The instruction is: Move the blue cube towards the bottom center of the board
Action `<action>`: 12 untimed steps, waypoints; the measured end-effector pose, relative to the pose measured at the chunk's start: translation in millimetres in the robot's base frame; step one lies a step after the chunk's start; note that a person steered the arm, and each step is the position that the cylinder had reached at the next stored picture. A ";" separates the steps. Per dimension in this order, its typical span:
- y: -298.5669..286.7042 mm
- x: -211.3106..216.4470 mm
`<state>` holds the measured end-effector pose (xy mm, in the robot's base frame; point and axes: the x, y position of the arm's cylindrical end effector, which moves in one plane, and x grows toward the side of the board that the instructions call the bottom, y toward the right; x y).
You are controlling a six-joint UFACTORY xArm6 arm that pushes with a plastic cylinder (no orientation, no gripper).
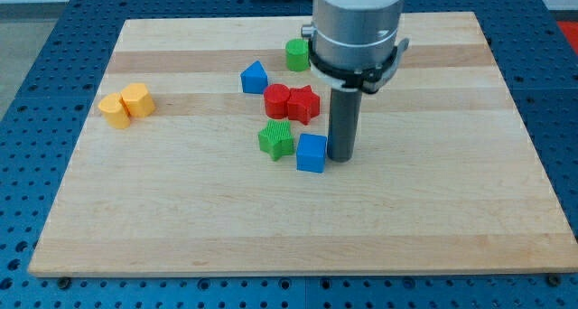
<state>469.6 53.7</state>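
The blue cube [312,153] sits near the middle of the wooden board [181,228]. My tip [340,157] stands right next to the cube's right side, touching or almost touching it. A green star-shaped block [276,139] lies just to the cube's left. The arm's grey body comes down from the view's top and hides part of the board behind it.
Above the cube lie a red cylinder [277,101] and a red star [304,104], touching. A blue triangular block [254,78] and a green cylinder [297,54] lie further up. Two yellow-orange blocks [127,104] sit at the left.
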 end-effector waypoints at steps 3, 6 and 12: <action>-47.7 -13.0; -36.0 52.5; -58.5 75.1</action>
<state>544.7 -4.8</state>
